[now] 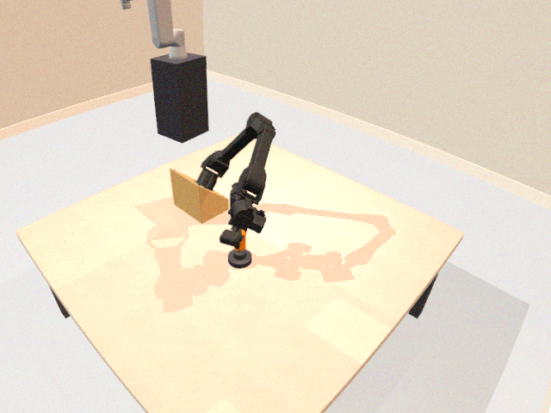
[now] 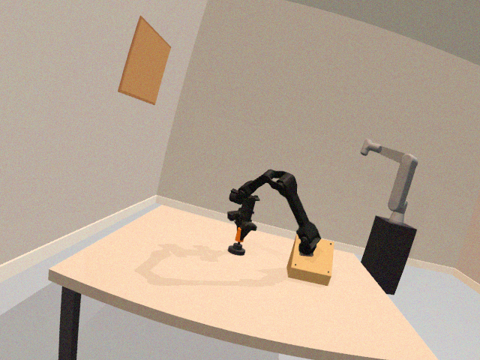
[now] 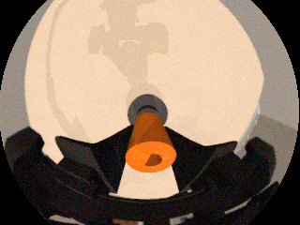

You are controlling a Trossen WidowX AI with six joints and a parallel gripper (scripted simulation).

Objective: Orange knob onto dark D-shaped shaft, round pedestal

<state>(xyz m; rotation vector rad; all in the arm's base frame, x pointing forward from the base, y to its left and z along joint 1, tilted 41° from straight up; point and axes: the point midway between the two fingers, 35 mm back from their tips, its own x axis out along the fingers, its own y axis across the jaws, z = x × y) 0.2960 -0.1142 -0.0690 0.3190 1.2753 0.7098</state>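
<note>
The orange knob (image 1: 242, 243) (image 2: 238, 235) (image 3: 151, 128) stands upright over the round dark pedestal (image 1: 239, 262) (image 2: 236, 250) (image 3: 134, 112). A short dark section shows between the knob's lower end and the pedestal's wide base, so the knob is not seated flush on that base. My gripper (image 1: 240, 237) (image 2: 239, 232) (image 3: 148, 128) is shut on the knob, one finger on each side. In the wrist view the knob's top end shows a D-shaped hole. The shaft's flat side is hidden, and whether the shaft's tip is inside the knob cannot be told.
The arm's base stands on a tan wooden box (image 1: 188, 200) (image 2: 310, 277) on the table (image 1: 267, 347) (image 2: 193, 306). A grey second arm (image 1: 162, 21) (image 2: 403, 181) stands on a black block (image 1: 180, 97) (image 2: 387, 251) beyond the table edge. Shadows of arms cross the table top.
</note>
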